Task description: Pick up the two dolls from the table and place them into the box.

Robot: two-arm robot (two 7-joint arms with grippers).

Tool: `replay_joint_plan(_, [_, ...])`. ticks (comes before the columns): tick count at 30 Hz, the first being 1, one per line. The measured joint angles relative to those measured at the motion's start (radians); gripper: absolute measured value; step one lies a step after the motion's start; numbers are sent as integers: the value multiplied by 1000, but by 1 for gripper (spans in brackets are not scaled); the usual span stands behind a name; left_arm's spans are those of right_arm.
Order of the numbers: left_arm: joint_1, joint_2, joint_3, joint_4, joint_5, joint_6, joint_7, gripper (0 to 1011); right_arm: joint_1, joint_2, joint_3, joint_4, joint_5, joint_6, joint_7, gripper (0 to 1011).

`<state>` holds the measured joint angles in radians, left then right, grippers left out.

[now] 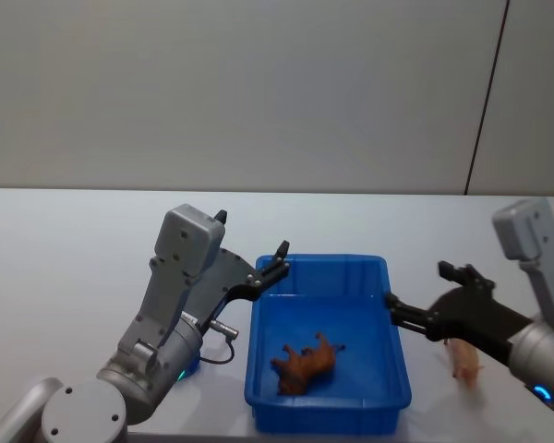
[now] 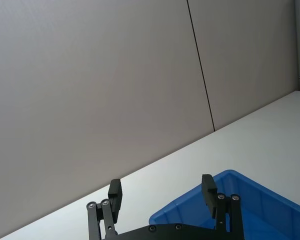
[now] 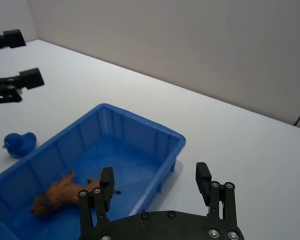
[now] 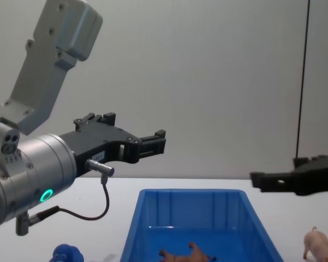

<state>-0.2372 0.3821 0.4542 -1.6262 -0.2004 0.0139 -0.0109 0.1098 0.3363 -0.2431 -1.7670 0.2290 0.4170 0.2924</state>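
From my station, the box (image 1: 252, 369) is open from above; its tall walls bar any sideways entry. The brown animal (image 1: 305, 362) takes the near floor, and the far floor is free. The left gripper (image 2: 161, 186) hangs spread over the far left corner, the right gripper (image 3: 155, 172) spread above the right wall. The pink pig (image 1: 463, 358) flanks the box on the right and the blue doll (image 3: 19, 144) on the left, with open table (image 1: 74, 240) beyond.
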Motion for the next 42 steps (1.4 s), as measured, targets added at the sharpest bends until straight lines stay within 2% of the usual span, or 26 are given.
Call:
replay_joint_plan(10, [0, 0, 0, 0, 0, 0, 0, 1001, -41, 46, 30, -9, 32, 23, -27, 1001])
replay_joint_plan(18, [0, 0, 0, 0, 0, 0, 0, 1001, -62, 62, 37, 6, 33, 55, -48, 1001])
replay_joint_plan(28, [0, 0, 0, 0, 0, 0, 0, 1001, -73, 59, 28, 37, 7, 78, -74, 1001])
replay_joint_plan(42, [0, 0, 0, 0, 0, 0, 0, 1001, -71, 33, 8, 91, -32, 100, -110, 1001])
